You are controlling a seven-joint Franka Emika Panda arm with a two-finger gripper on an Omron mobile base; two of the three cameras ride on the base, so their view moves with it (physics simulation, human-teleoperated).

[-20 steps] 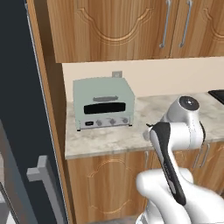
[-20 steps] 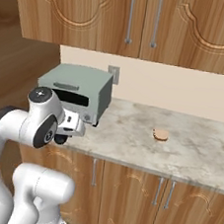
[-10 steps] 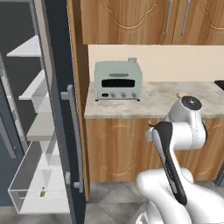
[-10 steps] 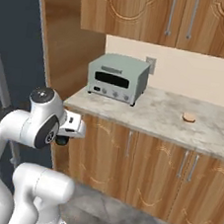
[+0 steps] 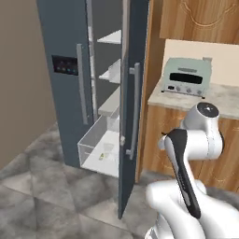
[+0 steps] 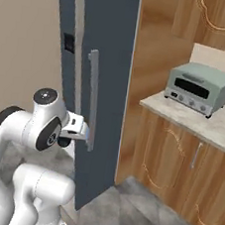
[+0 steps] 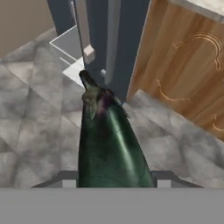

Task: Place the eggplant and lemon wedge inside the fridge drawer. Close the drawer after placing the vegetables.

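facing open fridge drawer (image 5: pixel 100 147) now, eggplant (image 7: pixel 109 144) clamped

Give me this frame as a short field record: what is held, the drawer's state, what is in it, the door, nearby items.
held item: eggplant, stem pointing away from the hand
gripper: shut on the eggplant, fingers at its sides
fridge drawer: pulled out, open
drawer contents: a small pale item, too small to identify
fridge door: open, standing between arm and drawer
counter: toaster oven on it
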